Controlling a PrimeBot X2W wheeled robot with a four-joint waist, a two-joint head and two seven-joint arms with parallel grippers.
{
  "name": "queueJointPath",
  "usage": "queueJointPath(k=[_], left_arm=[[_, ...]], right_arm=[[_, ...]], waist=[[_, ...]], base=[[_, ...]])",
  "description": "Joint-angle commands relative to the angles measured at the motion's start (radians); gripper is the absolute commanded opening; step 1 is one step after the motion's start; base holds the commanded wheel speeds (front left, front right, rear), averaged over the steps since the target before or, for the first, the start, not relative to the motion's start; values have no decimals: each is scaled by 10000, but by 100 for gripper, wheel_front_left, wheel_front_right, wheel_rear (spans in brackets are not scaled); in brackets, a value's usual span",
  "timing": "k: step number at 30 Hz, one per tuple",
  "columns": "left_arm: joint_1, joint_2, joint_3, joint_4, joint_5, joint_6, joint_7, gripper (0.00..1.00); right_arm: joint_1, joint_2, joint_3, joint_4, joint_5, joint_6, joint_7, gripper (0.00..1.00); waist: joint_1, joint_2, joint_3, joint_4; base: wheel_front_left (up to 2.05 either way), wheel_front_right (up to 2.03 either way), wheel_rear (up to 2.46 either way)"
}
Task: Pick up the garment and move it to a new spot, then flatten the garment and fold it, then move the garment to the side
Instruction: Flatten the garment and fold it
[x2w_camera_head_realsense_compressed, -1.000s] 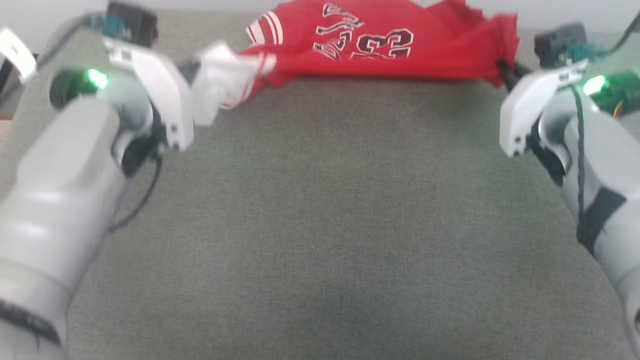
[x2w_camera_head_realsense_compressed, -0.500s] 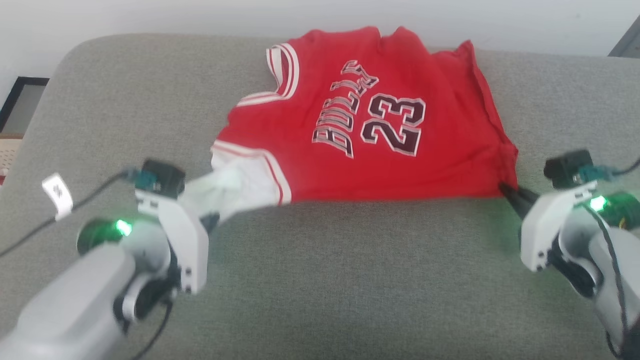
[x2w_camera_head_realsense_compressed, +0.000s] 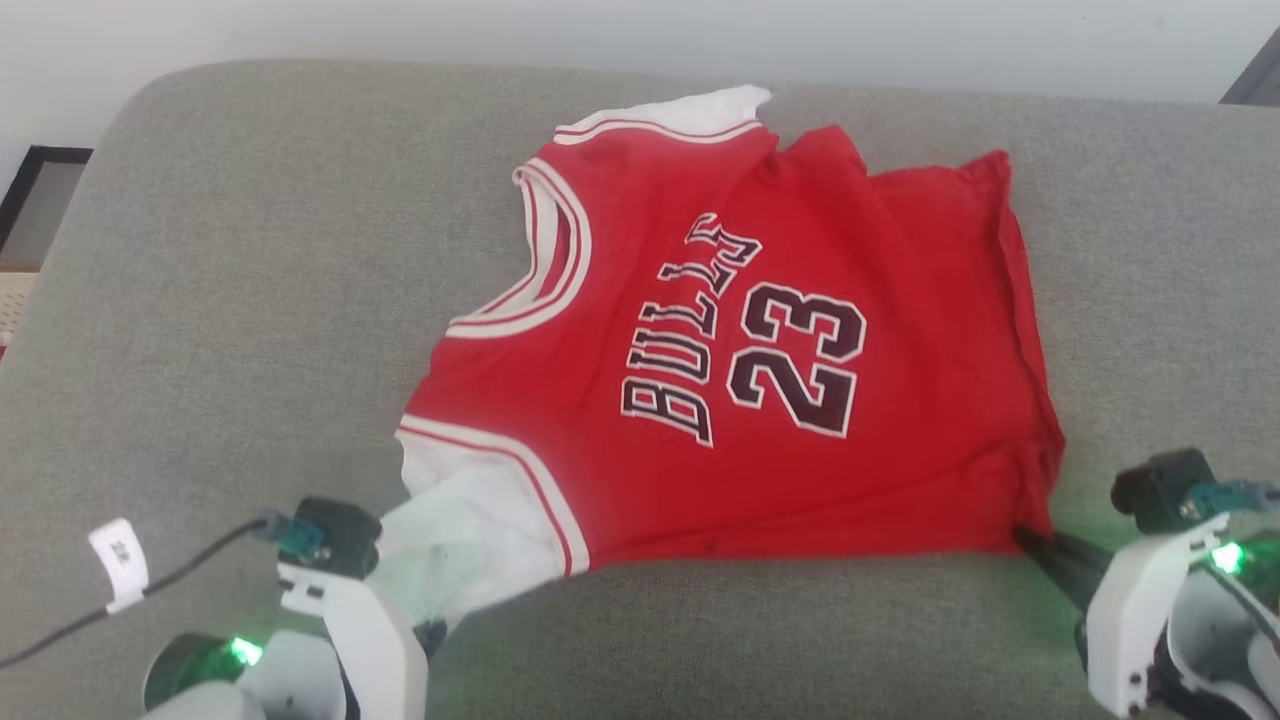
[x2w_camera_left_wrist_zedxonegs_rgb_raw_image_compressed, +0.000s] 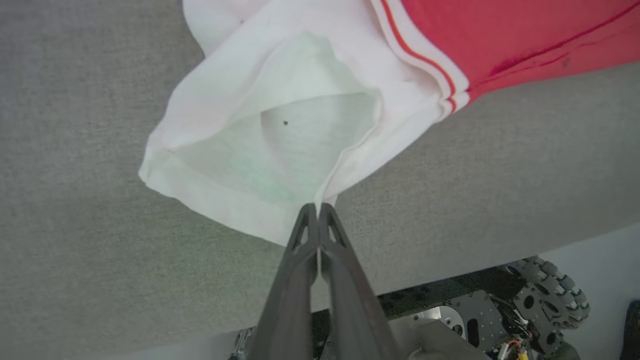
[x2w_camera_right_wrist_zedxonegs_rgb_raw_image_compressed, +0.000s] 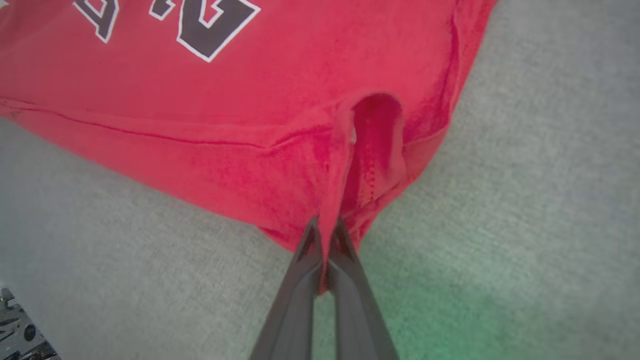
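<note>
Red garment (x2w_camera_head_realsense_compressed: 740, 340) flat on grey upholstered cushion (x2w_camera_head_realsense_compressed: 250, 300)

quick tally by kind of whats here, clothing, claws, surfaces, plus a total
red jersey: 1
claws: 2, the left claw shut on the white sleeve and the right claw shut on a red hem corner
grey cushion under the jersey: 1
total: 4

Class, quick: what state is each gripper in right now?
Left gripper: closed, holding the garment by its white cuff.
Right gripper: closed, holding the garment's red corner.
</note>
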Motion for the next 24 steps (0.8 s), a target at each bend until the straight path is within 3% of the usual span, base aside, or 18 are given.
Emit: queueJointPath(k=[1,8,13,18,24], left_arm=[[213,121,-62,-130,-98,106,106,0],[323,597,-11,-987,199,602,151,0],[-229,991,211,-1521,756,683,38,0],[-1221,1218,371,-1470,1427,286,3,0],[-2814,767,410,-256,1971,-740,55,0]], right_arm=[[299,-63,-79,-223,-35,-12,183,0],[1730,-43,-881,-1738,-70,-12,867,0],[2088,225,-1684,-2615,-312,-11,1054,0],[1618,890,-2422,-2919,-712,-9,1445,0],[273,1684,-2803,-2394,-1437,-9,1934,0]], waist=[[0,0,2,-6],[0,0,-22,-94],[0,0,8,-258],[0,0,73,-424],[0,0,279,-552]], base=[[0,0,0],[0,0,0],[0,0,0],[0,0,0],[0,0,0]])
